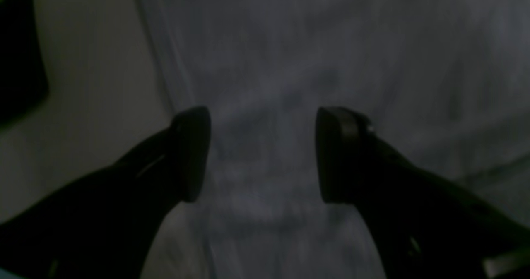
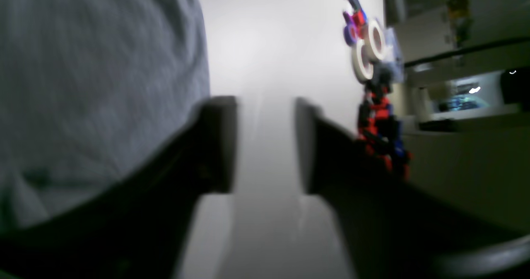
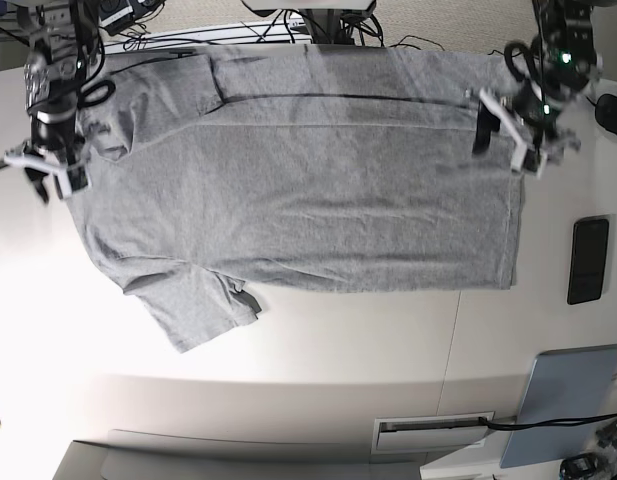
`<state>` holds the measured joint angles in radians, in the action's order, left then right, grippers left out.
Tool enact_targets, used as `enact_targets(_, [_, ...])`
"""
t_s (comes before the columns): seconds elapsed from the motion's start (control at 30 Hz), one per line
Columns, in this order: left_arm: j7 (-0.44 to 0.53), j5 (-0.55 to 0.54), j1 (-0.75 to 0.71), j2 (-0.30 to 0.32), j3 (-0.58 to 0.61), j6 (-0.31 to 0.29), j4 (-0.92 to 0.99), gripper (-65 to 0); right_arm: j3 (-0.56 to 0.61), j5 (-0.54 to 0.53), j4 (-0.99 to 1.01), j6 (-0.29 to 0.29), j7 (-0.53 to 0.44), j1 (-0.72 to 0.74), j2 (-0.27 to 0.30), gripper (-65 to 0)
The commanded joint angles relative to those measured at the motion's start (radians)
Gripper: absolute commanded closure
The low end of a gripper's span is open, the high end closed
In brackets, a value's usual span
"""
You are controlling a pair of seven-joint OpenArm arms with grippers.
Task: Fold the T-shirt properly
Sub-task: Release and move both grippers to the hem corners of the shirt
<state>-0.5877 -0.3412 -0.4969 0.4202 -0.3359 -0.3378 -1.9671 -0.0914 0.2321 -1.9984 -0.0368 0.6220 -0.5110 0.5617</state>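
The left tool (image 1: 263, 155) has its jaws standing wide apart with nothing between them, hovering well above grey cloth; the T-shirt (image 3: 298, 190) fills the space under and ahead of it, and a strip of pale surface (image 1: 95, 97) shows off to one side past the shirt's edge. The right tool (image 2: 265, 140) also stands with its jaws apart and empty, bare surface showing between them, the shirt lying just beside one jaw. From above, the two tools sit at opposite ends of the shirt, the left at the hem end and the right at the shoulder end, both near its far long edge. The shirt lies spread flat on the surface, plain side up, one long side seemingly laid over along a dark crease, one sleeve sticking out toward the near side. I judge that a first lengthwise fold has been laid and let go. The next move likely calls for each tool to take hold of the near long edge, sleeve included, and carry it over evenly.
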Motion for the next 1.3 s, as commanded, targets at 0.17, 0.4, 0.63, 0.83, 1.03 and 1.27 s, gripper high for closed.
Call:
enact_targets(0.17, [0.019, -0.038, 0.25, 0.012, -0.008, 0.067, 0.172, -40.4, -0.01, -0.045, -0.018, -0.063, 0.008, 0.124, 0.014, -32.8])
enact_targets(0.4, [0.019, -0.048, 0.554, 0.012, -0.007, 0.049, 0.554, -40.4, -0.009, -0.2, 0.034, 0.005, 0.036, 0.201, 0.012, -32.7])
enact_targets(0.63, [0.018, -0.048, 0.799, 0.012, -0.007, -0.026, 0.88, -40.3, -0.008, -0.27, 0.174, 0.074, 0.046, 0.263, 0.012, -32.7])
enact_targets(0.83, [0.019, -0.011, 0.907, 0.012, 0.052, -0.029, 1.051, -40.3, -0.008, -0.339, 0.192, 0.148, 0.063, 0.285, 0.011, -32.7])
enact_targets(1.03, [0.059, 0.061, 0.956, 0.012, 0.164, 0.126, 1.127, -40.3, -0.008, -0.348, 0.192, 0.161, 0.087, 0.284, 0.012, -32.7])
enact_targets(1.27, [0.021, 0.058, 0.956, 0.006, 0.165, 0.075, 1.135, -37.9, -0.008, -0.348, 0.192, 0.161, 0.093, 0.284, 0.012, -32.7])
